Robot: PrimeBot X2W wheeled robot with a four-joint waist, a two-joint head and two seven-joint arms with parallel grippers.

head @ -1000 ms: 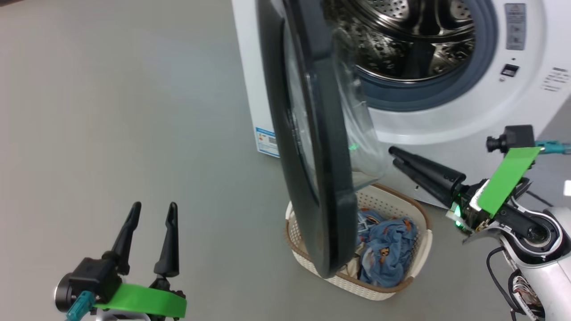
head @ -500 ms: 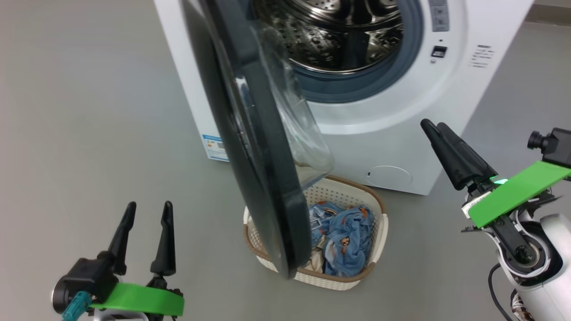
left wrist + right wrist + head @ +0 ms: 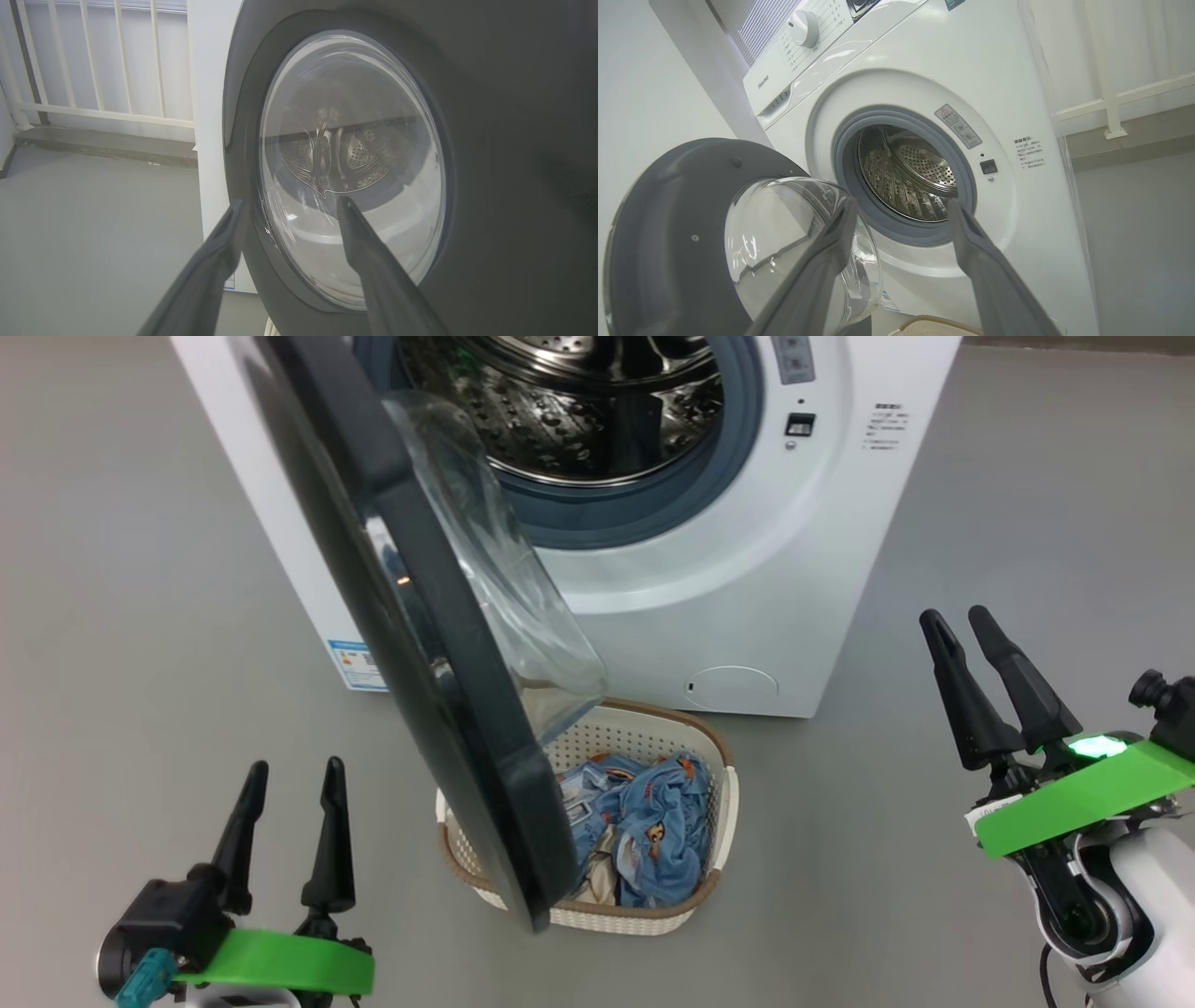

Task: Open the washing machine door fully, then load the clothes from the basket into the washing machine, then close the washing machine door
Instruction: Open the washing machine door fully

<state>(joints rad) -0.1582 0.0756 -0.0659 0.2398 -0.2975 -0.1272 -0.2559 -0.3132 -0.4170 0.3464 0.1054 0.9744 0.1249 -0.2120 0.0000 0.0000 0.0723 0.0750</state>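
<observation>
Door (image 3: 439,709) stands partly open, its lower edge over the basket (image 3: 726,803) of clothes (image 3: 658,821) before the washing machine (image 3: 747,616). Left claw (image 3: 296,765) and right claw (image 3: 953,614) gape wide, both empty.

head: down onto basket (image 3: 726,803) | left wrist: close on washing machine door (image 3: 490,116) | right wrist: faces drum (image 3: 901,182) | shared: door

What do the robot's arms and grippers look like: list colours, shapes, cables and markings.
The left gripper and right gripper each have two long tapered black fingers and a bright green band. The left bears a teal connector; the right, a green light, a small black camera and a white arm shell.
</observation>
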